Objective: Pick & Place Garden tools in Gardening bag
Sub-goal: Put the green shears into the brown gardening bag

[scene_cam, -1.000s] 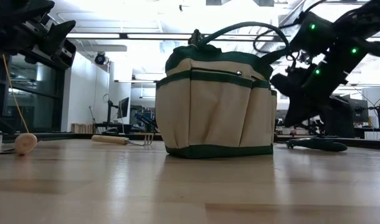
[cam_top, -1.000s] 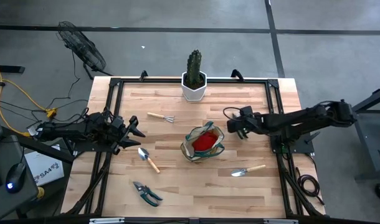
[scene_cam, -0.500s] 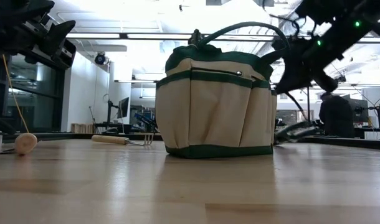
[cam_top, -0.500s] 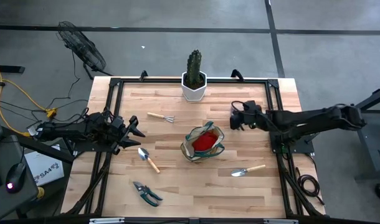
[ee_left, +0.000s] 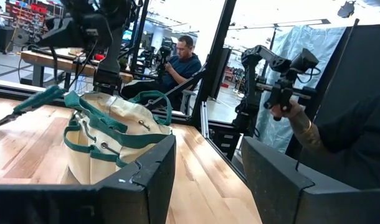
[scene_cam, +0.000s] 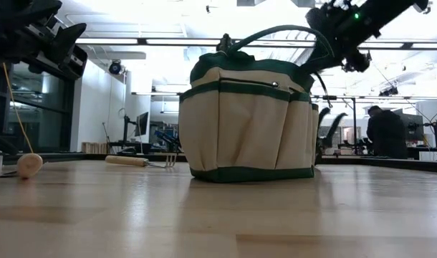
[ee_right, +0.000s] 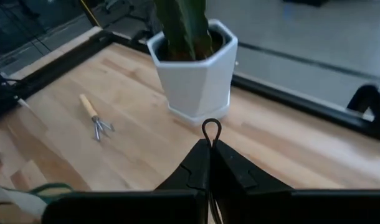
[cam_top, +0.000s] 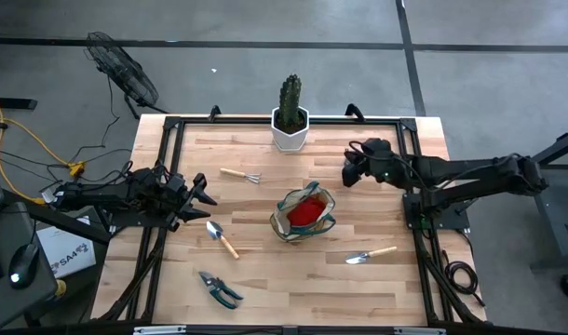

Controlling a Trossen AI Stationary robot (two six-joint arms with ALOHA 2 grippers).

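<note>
The butcher-block table (cam_top: 293,279) carries everything, ringed by a black metal frame. Near its middle stands the gardening bag (cam_top: 304,213), an olive-green and tan tote with loop handles; the red glove (cam_top: 304,212) lies inside it, seen through the open mouth. At the far edge sits the green cactus (cam_top: 290,96) in its white hexagonal pot (cam_top: 290,129).

The left gripper (cam_top: 199,193) hovers over the table's left edge, fingers partly open and holding nothing. The right gripper (cam_top: 347,173) hangs above the table between the bag and the right edge, its fingers pressed together on a thin black cord; a small loop of it shows at their tips in the right wrist view.

One trowel (cam_top: 222,238) lies just in front of the left gripper, wooden handle toward the near edge. The second trowel (cam_top: 371,254) lies near the bag's right front. The pruning shears (cam_top: 219,288) rest by the near edge, left of centre. The mini rake (cam_top: 240,175) lies between the pot and the left gripper.

A white box (cam_top: 62,253) on the floor left of the table bears dark lettering, too small to read.
</note>
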